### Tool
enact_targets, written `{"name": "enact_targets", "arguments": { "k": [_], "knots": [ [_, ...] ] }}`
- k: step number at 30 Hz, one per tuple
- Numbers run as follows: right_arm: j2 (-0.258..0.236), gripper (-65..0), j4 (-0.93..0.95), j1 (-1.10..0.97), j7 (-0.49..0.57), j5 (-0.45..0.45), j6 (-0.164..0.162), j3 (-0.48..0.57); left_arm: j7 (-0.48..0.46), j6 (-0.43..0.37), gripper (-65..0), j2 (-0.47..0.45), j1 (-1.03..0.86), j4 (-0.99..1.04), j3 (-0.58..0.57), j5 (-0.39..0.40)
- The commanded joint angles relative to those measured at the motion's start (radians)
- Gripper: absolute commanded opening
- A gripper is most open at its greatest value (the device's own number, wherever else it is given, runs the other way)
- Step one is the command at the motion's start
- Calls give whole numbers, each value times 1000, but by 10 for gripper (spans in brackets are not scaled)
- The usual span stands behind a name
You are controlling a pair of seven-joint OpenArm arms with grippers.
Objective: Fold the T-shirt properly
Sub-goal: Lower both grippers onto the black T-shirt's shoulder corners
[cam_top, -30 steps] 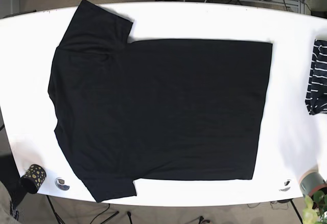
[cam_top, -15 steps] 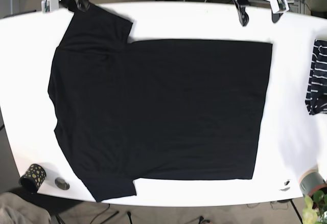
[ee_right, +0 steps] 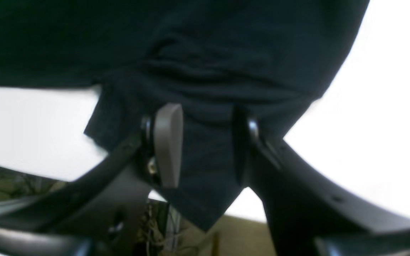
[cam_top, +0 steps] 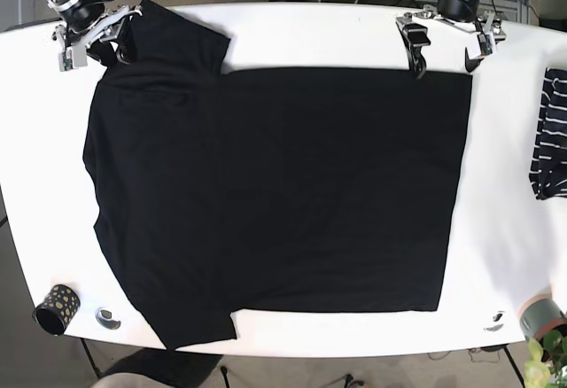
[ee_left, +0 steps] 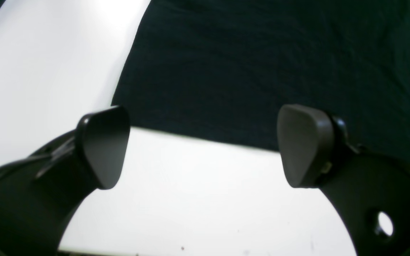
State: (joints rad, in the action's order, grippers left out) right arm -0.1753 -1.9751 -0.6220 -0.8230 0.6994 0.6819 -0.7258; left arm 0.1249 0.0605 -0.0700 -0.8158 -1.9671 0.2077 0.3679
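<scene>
straddling t-shirt (ee_right: 205, 64) sleeve, right gripper (ee_right: 205, 145) half-open

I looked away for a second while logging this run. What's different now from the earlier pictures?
Both arms came in from the far edge: the left gripper now hangs open at the T-shirt's hem corner, the right gripper open over its sleeve. Nothing is gripped yet. The shirt, the striped cloth and the small cup lie as before.

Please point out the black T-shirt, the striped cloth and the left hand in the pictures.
black T-shirt (cam_top: 283, 189): base view, middle of the body.
striped cloth (cam_top: 551, 131): base view, middle of its visible part.
left hand (cam_top: 445, 47): base view, midway between its fingertips.
</scene>
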Motion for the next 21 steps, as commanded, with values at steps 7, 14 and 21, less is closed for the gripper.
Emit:
{"name": "enact_targets", "arguments": {
  "k": [7, 14, 21],
  "knots": [
    [-10, -426, -14, 70, -39, 19, 9, -7, 20, 6, -25, -3, 46, -18, 3, 6],
    [-2, -395, -13, 81, -42, 21, 9, -8, 22, 83, -25, -3, 82, -4, 14, 87],
    [67, -262, -11, 113, -58, 21, 9, -74, 22, 126, -25, -3, 89, 22, 49, 167]
  ]
}}
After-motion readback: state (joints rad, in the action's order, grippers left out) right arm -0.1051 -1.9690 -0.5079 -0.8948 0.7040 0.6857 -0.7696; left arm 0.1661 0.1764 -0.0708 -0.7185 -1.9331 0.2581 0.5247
